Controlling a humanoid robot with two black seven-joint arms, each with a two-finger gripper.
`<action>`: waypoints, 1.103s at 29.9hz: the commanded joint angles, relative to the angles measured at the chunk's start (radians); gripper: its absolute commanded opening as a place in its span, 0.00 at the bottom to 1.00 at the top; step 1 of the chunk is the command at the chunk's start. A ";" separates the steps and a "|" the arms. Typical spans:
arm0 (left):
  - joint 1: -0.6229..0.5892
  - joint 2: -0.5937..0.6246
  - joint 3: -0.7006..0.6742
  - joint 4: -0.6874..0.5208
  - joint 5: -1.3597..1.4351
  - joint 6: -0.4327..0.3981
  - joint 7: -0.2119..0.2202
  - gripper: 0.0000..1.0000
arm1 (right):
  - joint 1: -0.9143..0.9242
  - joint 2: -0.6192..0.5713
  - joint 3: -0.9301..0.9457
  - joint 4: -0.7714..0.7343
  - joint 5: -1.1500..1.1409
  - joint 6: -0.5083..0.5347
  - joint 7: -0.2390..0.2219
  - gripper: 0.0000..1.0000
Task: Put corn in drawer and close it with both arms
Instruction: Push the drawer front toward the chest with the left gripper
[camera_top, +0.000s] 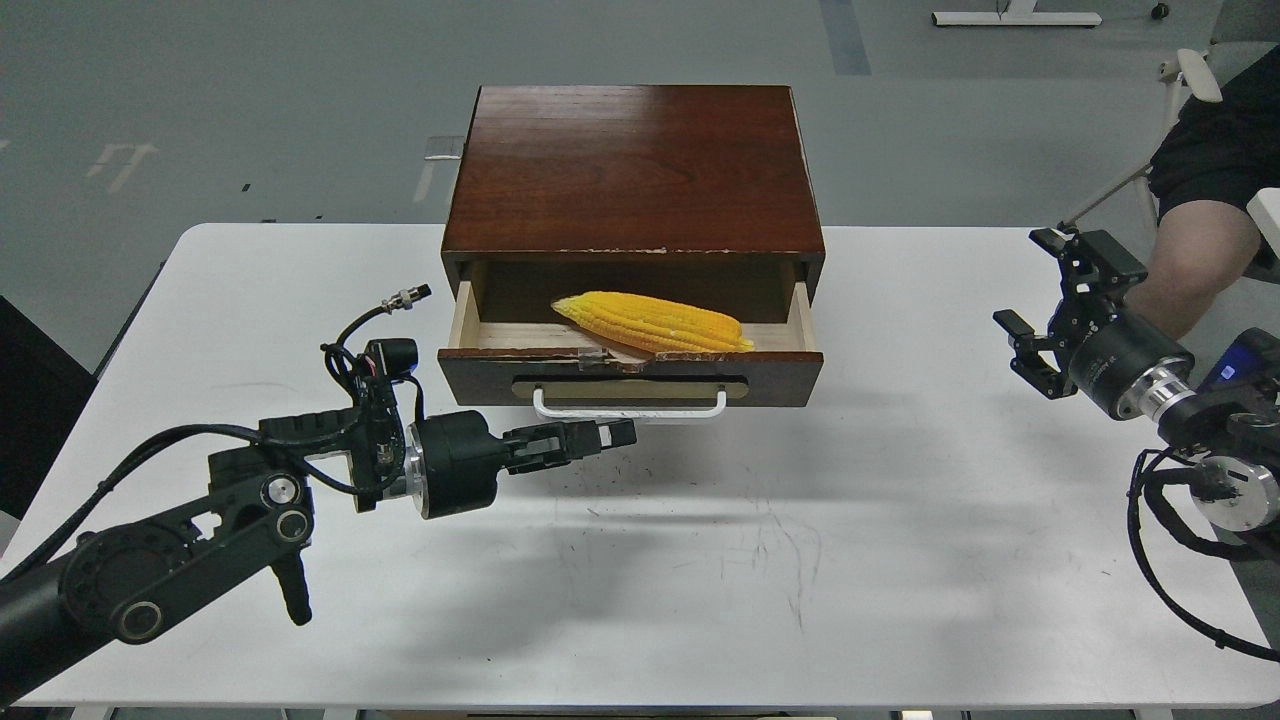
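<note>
The yellow corn (650, 322) lies lengthwise in the open drawer (630, 376), whose dark front has a white bar handle (630, 410). The drawer sticks partway out of the reddish-brown cabinet (635, 165). My left gripper (622, 434) is shut and empty. It points right, just in front of the drawer front and below the left half of the handle; I cannot tell whether it touches. My right gripper (1032, 285) is open and empty, hovering over the table's right edge, well apart from the drawer.
The cabinet stands at the back middle of the white table (700, 560). A seated person's leg (1185, 260) and a chair are beyond the table's right edge, close behind my right arm.
</note>
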 joint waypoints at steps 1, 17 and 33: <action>-0.002 -0.001 -0.005 0.012 0.000 0.005 0.000 0.00 | -0.004 0.000 0.000 0.000 0.000 0.000 0.000 1.00; -0.008 -0.020 -0.010 0.071 -0.003 0.100 0.000 0.00 | -0.013 0.000 0.001 0.000 0.000 -0.001 0.000 1.00; -0.020 -0.046 -0.015 0.159 -0.003 0.176 0.001 0.00 | -0.030 -0.001 0.006 0.000 0.000 -0.006 0.000 1.00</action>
